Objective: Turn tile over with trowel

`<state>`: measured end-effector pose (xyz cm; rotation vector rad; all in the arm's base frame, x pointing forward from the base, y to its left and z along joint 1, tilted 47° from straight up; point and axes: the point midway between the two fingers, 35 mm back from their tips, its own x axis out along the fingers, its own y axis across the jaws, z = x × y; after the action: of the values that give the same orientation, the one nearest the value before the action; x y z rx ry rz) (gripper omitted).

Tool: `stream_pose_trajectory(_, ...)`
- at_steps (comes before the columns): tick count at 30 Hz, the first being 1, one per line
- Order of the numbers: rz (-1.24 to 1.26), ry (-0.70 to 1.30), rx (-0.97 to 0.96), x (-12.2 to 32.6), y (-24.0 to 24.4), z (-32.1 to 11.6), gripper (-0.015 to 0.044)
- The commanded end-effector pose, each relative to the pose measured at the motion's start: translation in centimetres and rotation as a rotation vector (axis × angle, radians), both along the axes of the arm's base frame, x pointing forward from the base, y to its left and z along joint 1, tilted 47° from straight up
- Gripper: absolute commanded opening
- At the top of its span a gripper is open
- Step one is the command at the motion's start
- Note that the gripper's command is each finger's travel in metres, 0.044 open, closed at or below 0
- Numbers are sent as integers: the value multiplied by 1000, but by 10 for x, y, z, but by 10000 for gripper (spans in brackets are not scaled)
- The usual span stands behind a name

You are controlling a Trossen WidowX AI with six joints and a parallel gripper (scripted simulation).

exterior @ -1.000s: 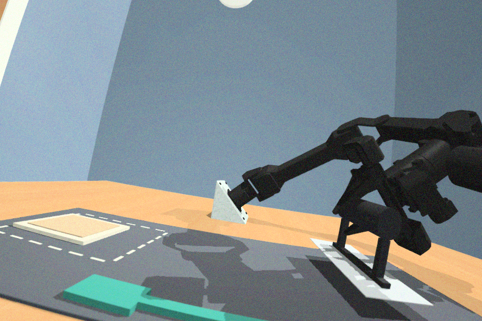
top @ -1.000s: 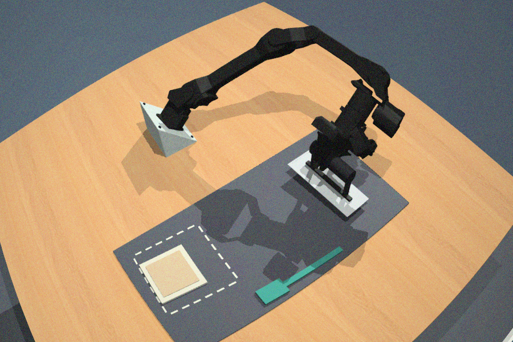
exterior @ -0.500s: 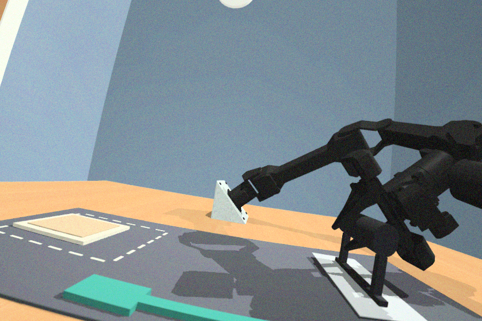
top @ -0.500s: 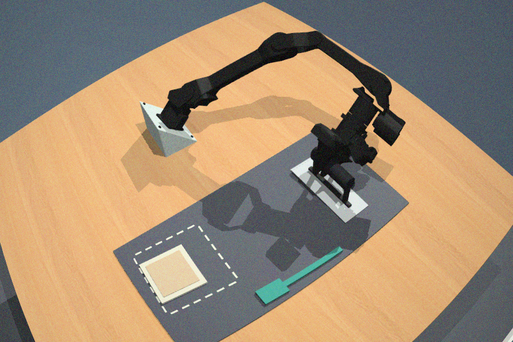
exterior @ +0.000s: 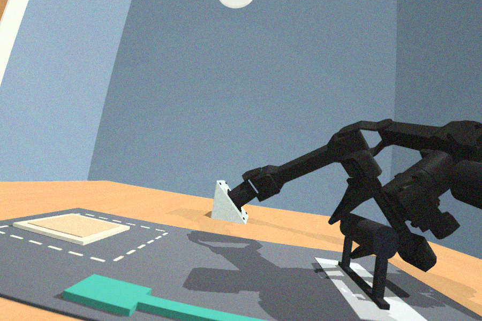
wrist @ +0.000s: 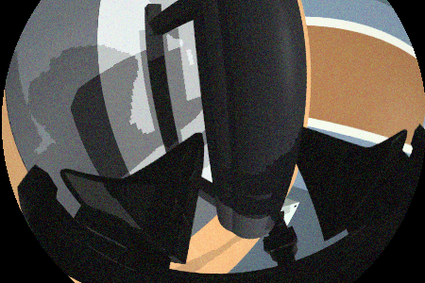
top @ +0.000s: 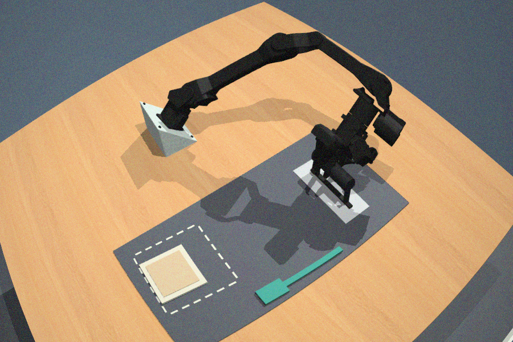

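The trowel has a white plate and a black handle. It lies plate down on the right part of the mat. My gripper is open around the handle, with gaps beside it in the wrist view. The square cream tile lies flat in the left of the dashed outline, its left edge along the dashes. A plain tan face is up; its underside is hidden.
A teal spatula-like tool lies on the mat near its front edge, between tile and trowel. The arm's pale base stands on the wooden table, behind the mat. The arm arches over the table to the trowel.
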<state>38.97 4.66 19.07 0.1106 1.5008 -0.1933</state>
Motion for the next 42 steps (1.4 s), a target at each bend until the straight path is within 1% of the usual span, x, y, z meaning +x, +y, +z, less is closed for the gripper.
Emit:
stream_pose_trajectory(1,-4,-1,0,0,0,0,300)
stream_pose_trajectory(5,-4,-1,0,0,0,0,300)
stream_pose_trajectory(7,0,1,-1,-6,-8,4,300)
stream_pose_trajectory(12,0,10,-6,-61,-61,25,300)
stream_pose_trajectory(15,0,13,-7,-79,-74,28,300)
stream_pose_trajectory(42,0,13,-7,-79,-74,28,300)
